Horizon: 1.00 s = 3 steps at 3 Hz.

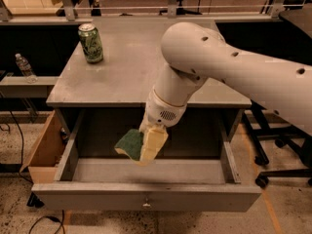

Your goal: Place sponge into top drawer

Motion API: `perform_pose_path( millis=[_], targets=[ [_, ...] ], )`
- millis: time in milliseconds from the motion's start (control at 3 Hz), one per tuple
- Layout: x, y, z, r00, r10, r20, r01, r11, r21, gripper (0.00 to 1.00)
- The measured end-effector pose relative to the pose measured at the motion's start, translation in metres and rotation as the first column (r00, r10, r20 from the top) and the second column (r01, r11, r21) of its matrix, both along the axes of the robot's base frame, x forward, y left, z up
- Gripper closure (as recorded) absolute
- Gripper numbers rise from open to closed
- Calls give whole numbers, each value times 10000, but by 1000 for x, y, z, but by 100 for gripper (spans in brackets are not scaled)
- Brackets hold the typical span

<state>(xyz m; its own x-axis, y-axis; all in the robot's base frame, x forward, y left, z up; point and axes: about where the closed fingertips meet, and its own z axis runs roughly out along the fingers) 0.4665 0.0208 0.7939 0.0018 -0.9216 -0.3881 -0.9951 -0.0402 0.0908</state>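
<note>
Behind, a green can [90, 43] stands on the worktop [131, 77], well apart; over the open top drawer [146, 197] the gripper [146, 148] hangs, jaws opening on the tilted sponge [129, 144], green face showing

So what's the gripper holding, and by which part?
The gripper holds the sponge by its right end, fingers opening there, above the open top drawer.
</note>
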Motion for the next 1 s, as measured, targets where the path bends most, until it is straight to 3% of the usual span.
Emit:
perform_pose_path(
  millis=[333,1000],
  targets=[
    [-1,1,0,10000,24,3,-24,10000,-10,0],
    [-3,-10,7,9998,-63,213,60,9999,129,0]
  ],
)
